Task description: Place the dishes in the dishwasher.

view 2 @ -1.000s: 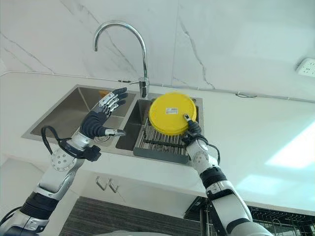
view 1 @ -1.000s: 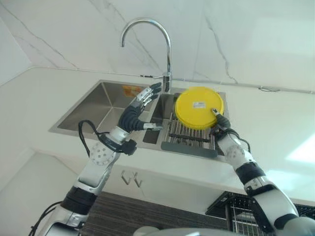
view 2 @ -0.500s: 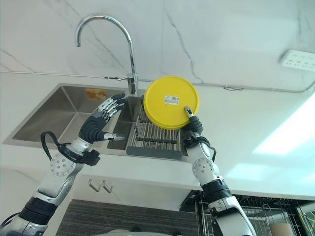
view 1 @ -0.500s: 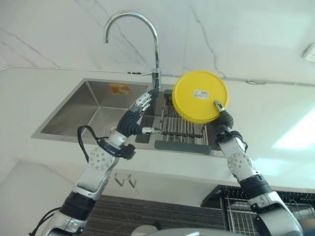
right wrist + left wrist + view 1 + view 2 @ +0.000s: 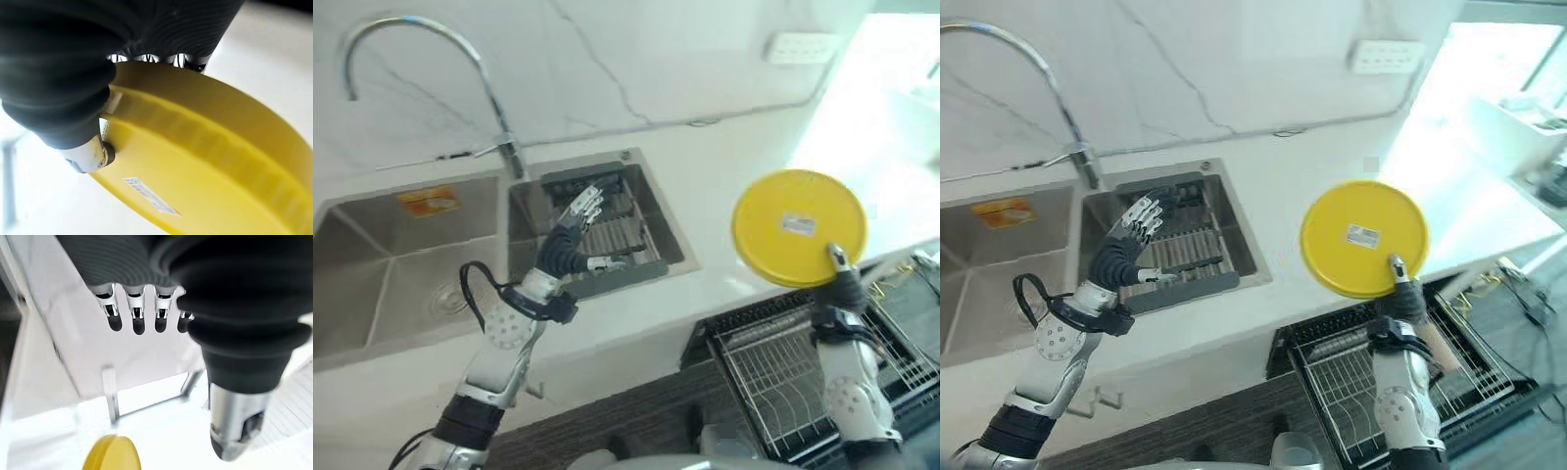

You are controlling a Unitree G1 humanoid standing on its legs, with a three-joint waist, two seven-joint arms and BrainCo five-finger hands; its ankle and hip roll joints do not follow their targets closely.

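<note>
The right hand [image 5: 1402, 294] pinches the yellow plate [image 5: 1364, 238] at its lower rim — thumb on the labelled underside, fingers [image 5: 146, 58] curled behind the rim. The plate is held up on edge over the white tabletop [image 5: 1312, 176] near its front edge, just behind the pulled-out dishwasher rack [image 5: 1356, 377]. The left hand [image 5: 1126, 245] is raised over the right basin of the sink [image 5: 1234, 230], fingers spread and holding nothing, just above the grey drying rack [image 5: 1185, 262] in that basin. The tap [image 5: 421, 59] stands at the back edge.
</note>
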